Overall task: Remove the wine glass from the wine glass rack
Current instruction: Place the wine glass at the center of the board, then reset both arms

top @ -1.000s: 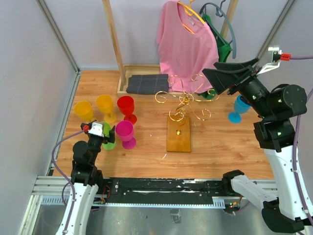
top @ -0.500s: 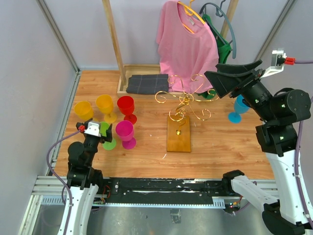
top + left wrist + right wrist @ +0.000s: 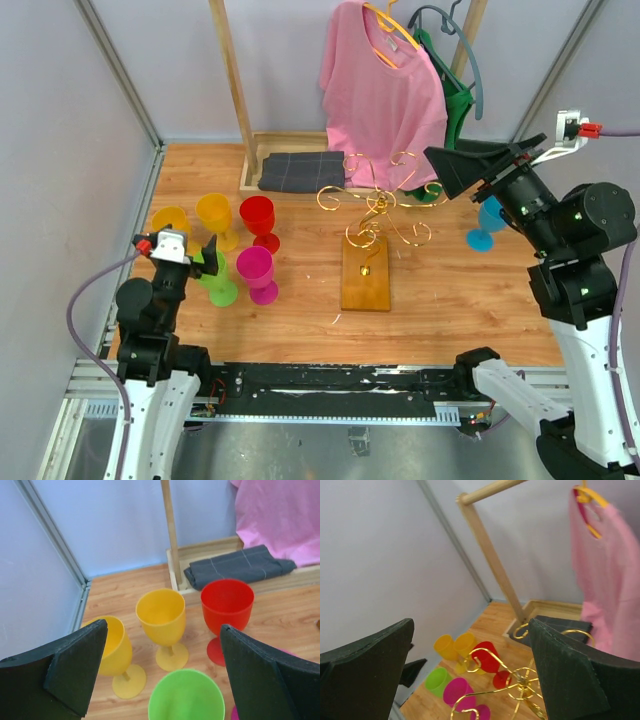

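Observation:
The wine glass rack, gold wire curls on a brown wooden block, stands mid-table with nothing hanging from its arms; its wire also shows in the right wrist view. Wine glasses stand on the table: two yellow, a red one, a magenta one and a green one at the left, and a blue one right of the rack. My left gripper hangs open just above the green glass. My right gripper is open, high at the rack's right.
A tall wooden clothes rack stands at the back with a pink shirt and a green garment on hangers. Folded grey cloth lies on its base. A metal wall post borders the left side.
My left arm has risen. My right gripper has shifted slightly right. Both stay open; no glass has moved.

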Available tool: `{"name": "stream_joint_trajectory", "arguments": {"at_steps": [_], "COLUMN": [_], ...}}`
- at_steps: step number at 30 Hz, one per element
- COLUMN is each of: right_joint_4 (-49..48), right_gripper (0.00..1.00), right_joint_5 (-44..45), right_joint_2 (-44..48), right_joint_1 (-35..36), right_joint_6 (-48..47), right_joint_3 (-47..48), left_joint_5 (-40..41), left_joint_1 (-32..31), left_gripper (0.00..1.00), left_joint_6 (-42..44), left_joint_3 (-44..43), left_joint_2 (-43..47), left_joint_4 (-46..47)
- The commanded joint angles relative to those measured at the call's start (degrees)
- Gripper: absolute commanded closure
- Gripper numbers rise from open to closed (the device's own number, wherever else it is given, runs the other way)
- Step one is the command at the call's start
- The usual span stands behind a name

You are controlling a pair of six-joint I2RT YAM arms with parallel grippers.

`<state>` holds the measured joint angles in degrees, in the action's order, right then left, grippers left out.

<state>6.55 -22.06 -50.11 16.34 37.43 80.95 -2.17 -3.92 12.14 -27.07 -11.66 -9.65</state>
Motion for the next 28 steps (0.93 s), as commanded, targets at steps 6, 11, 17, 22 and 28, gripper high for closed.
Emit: {"name": "stream_joint_trajectory", "arguments": {"at_steps": [6,11,17,22,28], "right_joint_4": [20.8,21.76,21.85,21.76,21.62], "right_gripper": [0.02,0.02,0.02,0.02,0.02], "right_joint_5": [31.24,36.91,37.0,36.64,36.77], "right_joint_2": [4.67,6.33,5.38,5.35,6.01], "right_joint_1": [-0.66,-0.78,-0.77,-0.77,-0.76], "right_joint_6": [-16.9,-19.69,-22.83,-22.25,-20.98], "right_joint_3": [-2.15,-6.09,-5.58,-7.71,-10.87], "left_joint_5": [9.42,14.03,18.49,20.98,21.73], "left_joint_1": [0.14,0.14,0.14,0.14,0.14], "left_gripper": [0.01,0.01,0.01,0.01,0.02], "left_joint_6": [-5.27,-4.85,-5.34,-2.2,-2.86], "left_joint_3": [-10.67,-9.38,-9.76,-6.06,-2.73], "left_joint_2": [-9.25,-7.77,-9.96,-9.52,-10.67], "left_joint_4": [-1.72,-0.53,-1.13,2.12,5.78]}}
